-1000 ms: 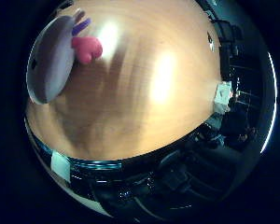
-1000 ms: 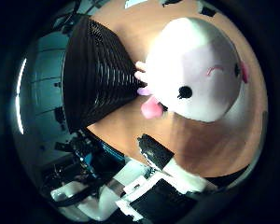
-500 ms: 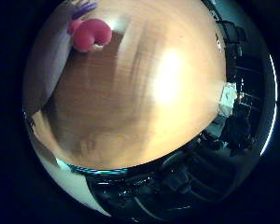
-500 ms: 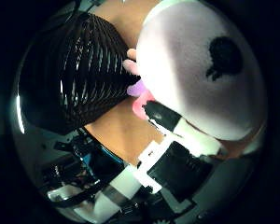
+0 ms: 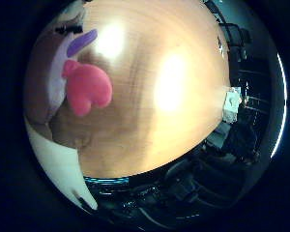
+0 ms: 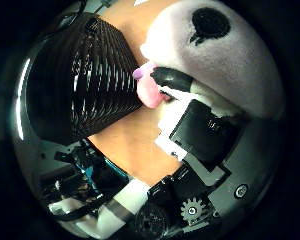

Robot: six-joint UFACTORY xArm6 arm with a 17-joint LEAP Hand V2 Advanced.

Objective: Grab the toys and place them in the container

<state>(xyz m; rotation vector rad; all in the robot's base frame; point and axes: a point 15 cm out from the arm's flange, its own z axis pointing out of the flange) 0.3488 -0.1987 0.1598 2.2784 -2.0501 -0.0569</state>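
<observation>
Hand (image 6: 200, 135) of mine closes a finger onto the plush toy (image 6: 230, 65) beside the black basket (image 6: 85, 80); soft, light, best squeezed round its body.

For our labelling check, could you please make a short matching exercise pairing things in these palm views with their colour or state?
Things:
1. ribbed mesh container
2. round plush toy
3. plush toy's gill
4. wooden table

Descriptions:
A. pink
B. black
C. white with a black eye, close to the palm
D. light brown, shiny with lamp glare

Pairs: 1-B, 2-C, 3-A, 4-D
</observation>
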